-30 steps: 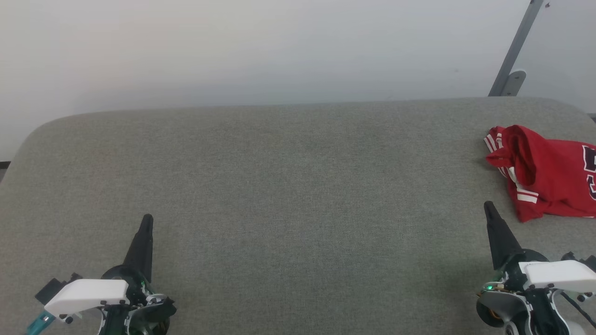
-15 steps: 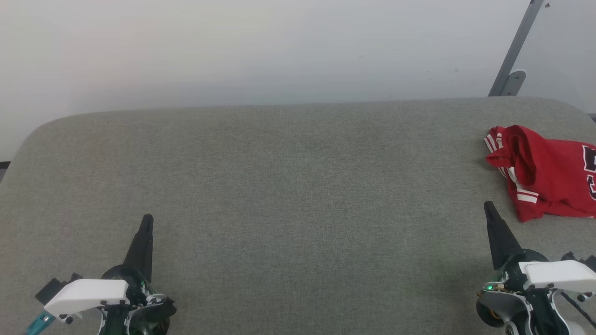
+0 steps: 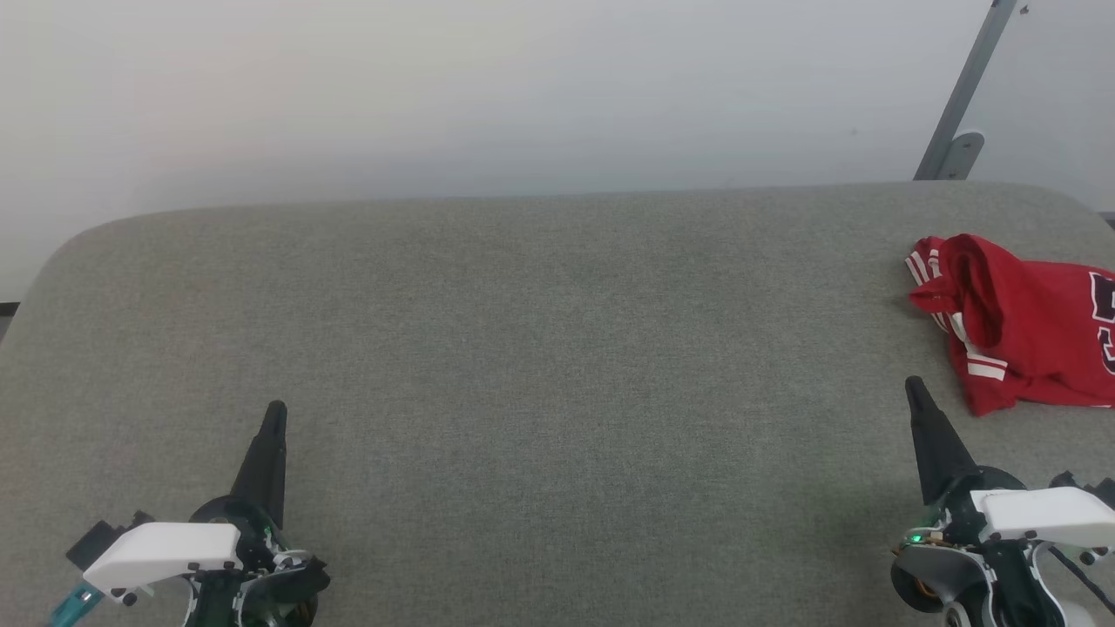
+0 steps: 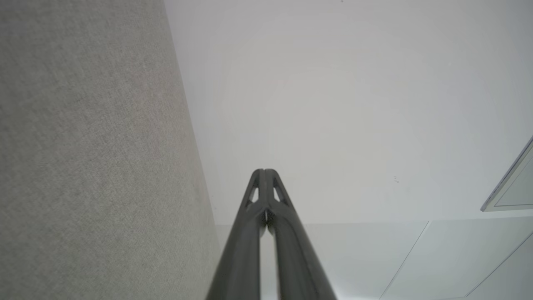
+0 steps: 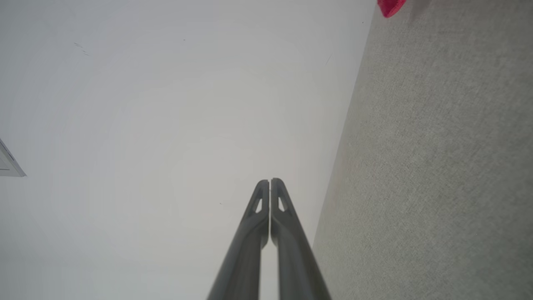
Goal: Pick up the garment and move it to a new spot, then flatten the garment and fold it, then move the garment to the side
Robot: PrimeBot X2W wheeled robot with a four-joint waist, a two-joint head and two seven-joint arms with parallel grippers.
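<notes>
Garment point(image 3: 1019, 322) just beyond right fingers point(image 3: 934, 442), far from left fingers point(image 3: 261, 461); both pairs together

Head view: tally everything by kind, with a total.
Red garment: 1
Grippers: 2, the left gripper and the right gripper, both shut and empty
Grey padded surface: 1
Metal strut on the wall: 1
Total: 5

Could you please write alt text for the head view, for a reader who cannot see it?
A bunched red jersey lies at the right edge of a grey fabric surface, partly cut off by the frame. The left gripper at lower left and the right gripper at lower right are shut, empty and apart from it.
</notes>
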